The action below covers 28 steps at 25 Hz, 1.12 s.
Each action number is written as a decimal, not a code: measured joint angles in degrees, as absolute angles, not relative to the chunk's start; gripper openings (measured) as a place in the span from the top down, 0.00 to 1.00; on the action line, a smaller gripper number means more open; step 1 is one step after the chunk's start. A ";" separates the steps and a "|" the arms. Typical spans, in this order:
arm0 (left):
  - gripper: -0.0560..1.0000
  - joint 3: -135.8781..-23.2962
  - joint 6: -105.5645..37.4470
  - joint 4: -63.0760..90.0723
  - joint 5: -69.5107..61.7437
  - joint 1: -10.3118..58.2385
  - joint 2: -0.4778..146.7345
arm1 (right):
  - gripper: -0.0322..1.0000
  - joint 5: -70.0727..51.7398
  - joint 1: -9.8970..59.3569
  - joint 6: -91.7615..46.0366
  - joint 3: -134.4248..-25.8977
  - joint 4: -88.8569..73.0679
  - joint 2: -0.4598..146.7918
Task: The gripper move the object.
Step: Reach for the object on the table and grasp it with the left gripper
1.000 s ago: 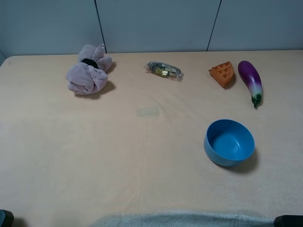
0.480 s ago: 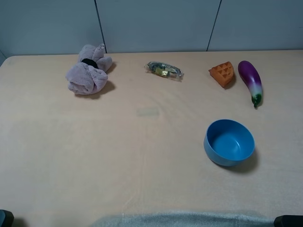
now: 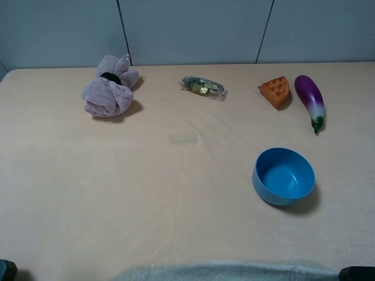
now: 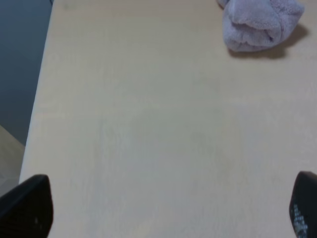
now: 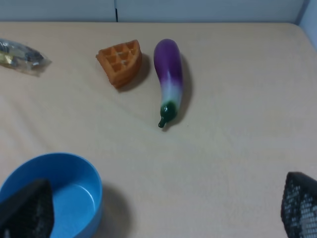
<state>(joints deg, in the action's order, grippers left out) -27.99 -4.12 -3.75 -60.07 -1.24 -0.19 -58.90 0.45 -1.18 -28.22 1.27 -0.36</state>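
The blue bowl (image 3: 283,175) stands upright and empty on the beige table, right of centre in the high view. The right wrist view shows it (image 5: 67,186) low in the frame, partly behind one finger of my right gripper (image 5: 163,210). That gripper is open, its two dark fingertips far apart, with nothing between them. My left gripper (image 4: 166,208) is open too, over bare table near the left edge and holding nothing. In the high view only dark bits of the arms show at the two bottom corners.
A pinkish plush toy (image 3: 109,89) (image 4: 260,22) lies at the back left. A wrapped packet (image 3: 203,87) (image 5: 20,52), an orange waffle piece (image 3: 275,91) (image 5: 120,60) and a purple eggplant (image 3: 310,99) (image 5: 168,74) lie along the back. The table's left edge (image 4: 42,99) drops off.
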 joint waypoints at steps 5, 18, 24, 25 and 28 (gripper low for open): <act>0.05 -29.81 -4.19 -3.75 -60.06 -1.24 1.83 | 0.30 -58.90 0.45 -1.18 -28.22 1.27 -0.36; 0.07 -37.45 -13.16 2.29 -59.94 -1.24 24.19 | 0.30 -58.90 0.45 -1.18 -28.22 1.27 -0.36; 0.10 -38.09 -14.47 5.79 -59.08 -1.24 27.40 | 0.30 -58.90 0.45 -1.18 -28.22 1.27 -0.36; 0.10 -38.09 -14.53 6.18 -58.93 -1.24 27.47 | 0.30 -58.90 0.45 -1.18 -28.22 1.27 -0.36; 0.11 -38.09 -14.53 6.67 -58.62 -1.24 27.47 | 0.30 -58.90 0.45 -1.18 -28.22 1.27 -0.36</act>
